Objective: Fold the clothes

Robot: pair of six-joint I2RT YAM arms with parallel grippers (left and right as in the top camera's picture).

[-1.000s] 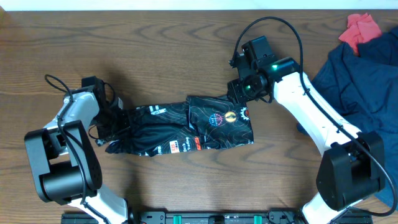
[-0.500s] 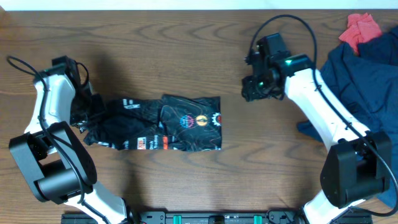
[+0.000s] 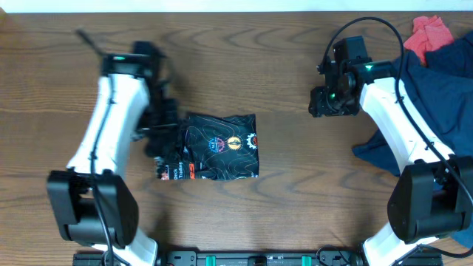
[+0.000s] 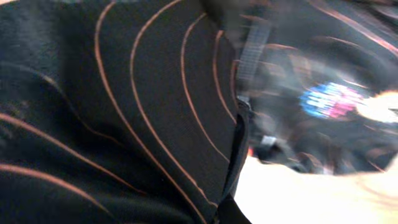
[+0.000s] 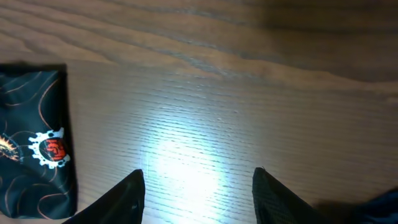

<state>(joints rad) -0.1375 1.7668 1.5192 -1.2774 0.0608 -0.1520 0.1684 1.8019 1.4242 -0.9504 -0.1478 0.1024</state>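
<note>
The black jersey (image 3: 219, 146) with thin orange lines and a crest lies as a compact folded bundle at the table's middle left. My left gripper (image 3: 160, 139) sits at its left edge, shut on a fold of the jersey. In the left wrist view the cloth (image 4: 124, 118) fills the frame, blurred, and hides most of the jaws. My right gripper (image 3: 326, 105) is open and empty, well to the right of the jersey. In the right wrist view (image 5: 199, 193) it hovers over bare wood, with the jersey's right edge (image 5: 34, 137) at the left.
A plain navy-blue garment (image 3: 436, 89) lies heaped at the right edge, with a small red cloth (image 3: 430, 33) on its top. A corner of the navy garment shows in the right wrist view (image 5: 388, 208). The table is brown wood (image 3: 244, 52).
My left arm rose and moved a little to the right, lifting the jersey's left end, so the bundle is shorter. My right gripper drew further right and away.
</note>
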